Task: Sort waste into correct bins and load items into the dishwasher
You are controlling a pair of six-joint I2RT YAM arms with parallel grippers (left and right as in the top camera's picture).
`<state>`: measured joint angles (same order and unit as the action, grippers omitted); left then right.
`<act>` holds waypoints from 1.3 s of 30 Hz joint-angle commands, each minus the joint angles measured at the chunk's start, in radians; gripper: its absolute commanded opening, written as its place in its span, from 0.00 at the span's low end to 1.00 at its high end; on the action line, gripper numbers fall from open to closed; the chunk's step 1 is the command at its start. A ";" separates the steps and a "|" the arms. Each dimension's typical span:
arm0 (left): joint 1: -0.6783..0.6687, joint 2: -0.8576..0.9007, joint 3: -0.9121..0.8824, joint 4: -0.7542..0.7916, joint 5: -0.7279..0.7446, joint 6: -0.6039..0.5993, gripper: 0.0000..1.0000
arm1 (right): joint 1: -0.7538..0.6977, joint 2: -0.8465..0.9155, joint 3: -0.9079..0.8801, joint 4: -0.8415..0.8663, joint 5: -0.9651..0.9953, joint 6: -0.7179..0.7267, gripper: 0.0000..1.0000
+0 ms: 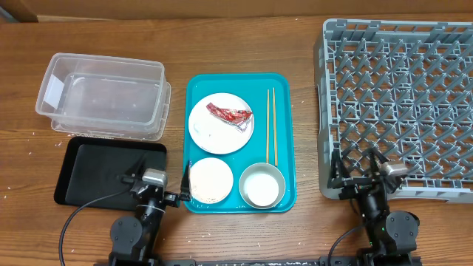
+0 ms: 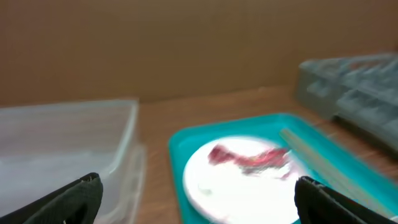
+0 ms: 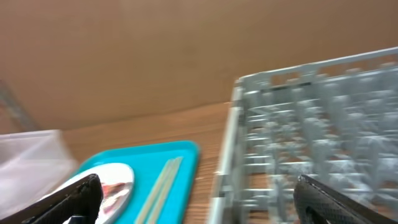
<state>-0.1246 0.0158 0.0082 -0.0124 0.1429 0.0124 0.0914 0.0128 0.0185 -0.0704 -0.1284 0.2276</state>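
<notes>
Both my arms were raised at the near edge of the table (image 1: 222, 37). My left gripper (image 2: 198, 186) was spread wide, its fingers (image 2: 74, 199) far apart and holding nothing. It hung just beside the black tray (image 1: 92, 177) and the near left corner of the teal tray (image 1: 285, 159).

My right gripper (image 3: 198, 183) was spread just as wide and just as empty, moving at the near left corner of the dish rack (image 1: 399, 103).

On the teal tray, the white plate (image 1: 209, 131) lay at the far end with the red wrapper (image 1: 229, 114) crumpled on top of it. It was blurred in my left wrist view, but it was red on white all right. The chopsticks (image 1: 270, 125) lay side by side along the tray's right side, just beside the plate.

Nearer to me, two bowls sat next to each other, both upright. The pale pinkish bowl (image 1: 211, 179) was on the left and the white bowl (image 1: 261, 185) on the right.

The clear tub (image 1: 111, 100) stood left of the teal tray, beyond the black tray. The dish rack was well apart on the right.
</notes>
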 commanded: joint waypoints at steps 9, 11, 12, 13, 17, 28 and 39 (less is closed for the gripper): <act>0.001 0.116 0.362 -0.169 0.176 -0.129 1.00 | -0.006 0.138 0.436 -0.349 -0.171 0.137 1.00; 0.001 0.202 0.487 -0.277 0.187 -0.129 1.00 | -0.006 0.220 0.562 -0.478 -0.173 0.136 1.00; 0.001 0.257 0.559 -0.342 0.200 -0.128 1.00 | -0.006 0.271 0.634 -0.551 -0.172 0.135 1.00; 0.000 0.307 0.622 -0.403 0.212 -0.129 1.00 | -0.006 0.314 0.694 -0.610 -0.172 0.130 1.00; 0.000 0.568 0.921 -0.716 0.261 -0.128 1.00 | -0.006 0.512 0.958 -0.840 -0.162 0.069 1.00; -0.006 0.953 1.239 -1.051 0.481 -0.275 1.00 | -0.006 0.699 1.206 -1.048 -0.251 0.060 1.00; -0.541 1.277 1.183 -1.090 -0.108 -0.427 0.93 | -0.006 0.715 1.205 -1.094 -0.251 0.143 1.00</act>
<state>-0.5167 1.2079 1.2274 -1.1225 0.3351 -0.3111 0.0910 0.7185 1.2026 -1.1667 -0.3695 0.3260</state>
